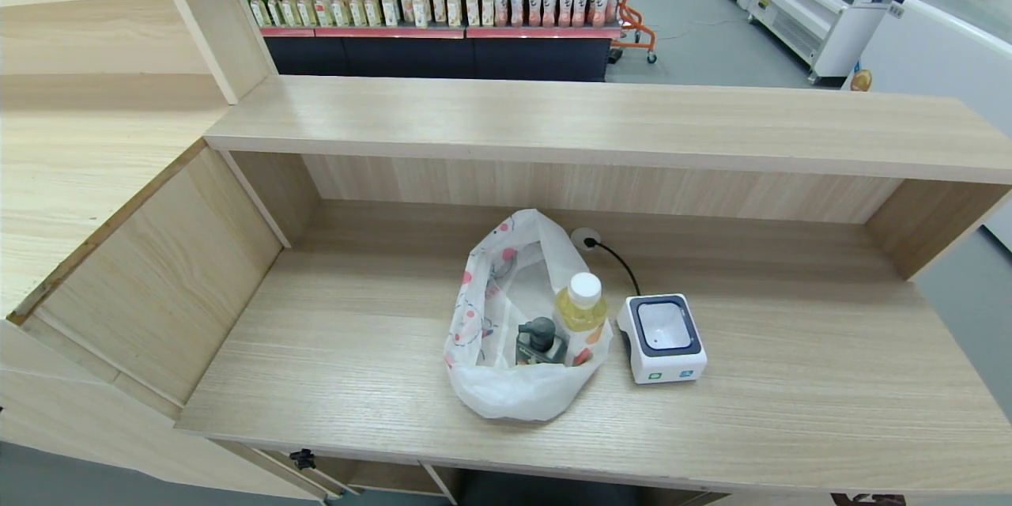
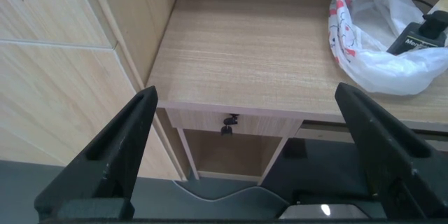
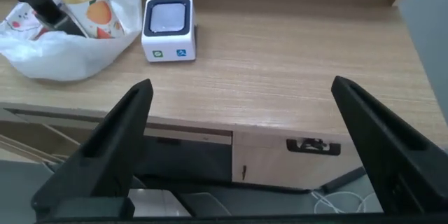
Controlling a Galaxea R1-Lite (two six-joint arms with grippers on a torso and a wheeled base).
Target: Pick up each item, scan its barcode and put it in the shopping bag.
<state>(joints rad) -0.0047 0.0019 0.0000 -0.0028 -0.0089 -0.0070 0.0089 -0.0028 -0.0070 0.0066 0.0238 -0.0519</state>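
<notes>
A white plastic shopping bag [image 1: 506, 379] with red prints stands open on the wooden counter [image 1: 791, 379]. Inside it are a yellow drink bottle [image 1: 582, 308] with a white cap and a dark pump bottle [image 1: 539, 340]. A white barcode scanner [image 1: 661, 337] sits just right of the bag, its cable running back to a hole. My left gripper [image 2: 245, 161] hangs open above the counter's front edge, left of the bag [image 2: 378, 35]. My right gripper [image 3: 241, 154] is open too, in front of the counter, nearer than the scanner [image 3: 168, 29] and the bag [image 3: 63, 49].
A raised wooden shelf [image 1: 601, 122] runs along the back of the counter, with side panels [image 1: 158, 277] at left and right. Drawers with locks [image 3: 313, 145] sit under the counter front. Store shelves of bottles [image 1: 435, 6] and freezers [image 1: 822, 8] stand beyond.
</notes>
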